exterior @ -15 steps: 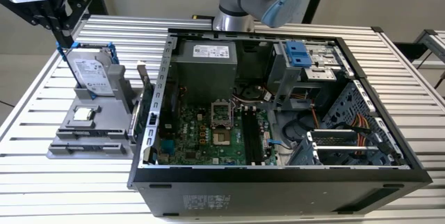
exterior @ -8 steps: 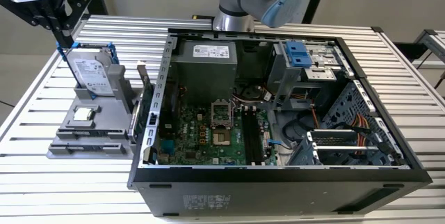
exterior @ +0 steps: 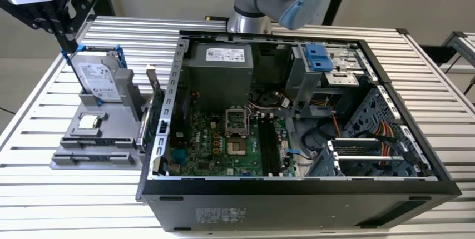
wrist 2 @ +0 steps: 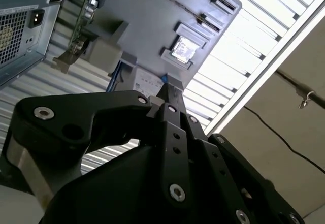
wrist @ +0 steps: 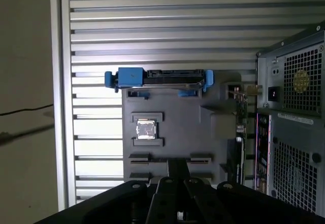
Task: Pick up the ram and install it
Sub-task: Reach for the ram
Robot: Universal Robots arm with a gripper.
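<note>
Slatted metal table (exterior: 74,205), open computer case (exterior: 297,194), plain beige walls.
Fingers (wrist: 176,167) pressed together above the gray holder (wrist: 203,132) at the exterior view's left; the ram (wrist: 170,159) seems the thin strip slotted there.

Silver ribbed metal counter (exterior: 67,217); grey plastic tray (exterior: 89,158); silver hard drive (exterior: 97,78), blue rails (wrist: 128,76); black computer case (exterior: 297,208); green motherboard (exterior: 208,151); black end effector (wrist: 177,167).

clear: above holder (wrist: 172,113) under tool (wrist: 177,164) | obstacles: upright hard drive (wrist: 161,77), case (wrist: 292,132) beside holder
</note>
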